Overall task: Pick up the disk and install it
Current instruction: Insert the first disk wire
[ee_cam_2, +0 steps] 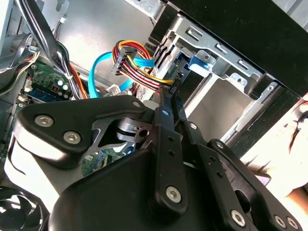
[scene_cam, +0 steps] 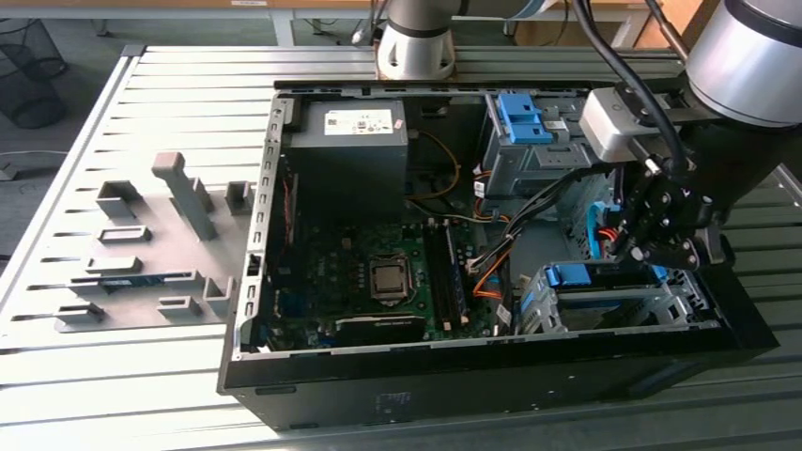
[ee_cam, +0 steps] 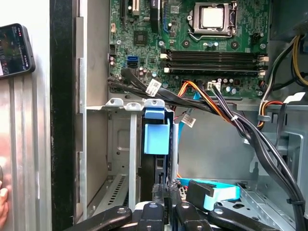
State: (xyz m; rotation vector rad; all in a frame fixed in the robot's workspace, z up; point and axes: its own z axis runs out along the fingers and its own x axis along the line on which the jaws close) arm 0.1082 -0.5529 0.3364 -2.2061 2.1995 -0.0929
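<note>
Disk (ee_cam: pixel 156 139): seated edge-on in drive cage (ee_cam: pixel 115 159), blue rail outward for sliding. Tool (ee_cam: pixel 163 211): positioned directly behind disk, fingers closed on something thin.

The tool (scene_cam: pixel 655 246) is matt black metal; the drive cage (scene_cam: pixel 626 305) dull bare steel; the disk (ee_cam: pixel 156 137) rail glossy blue plastic; the surface (scene_cam: pixel 75 366) ribbed grey metal.
</note>
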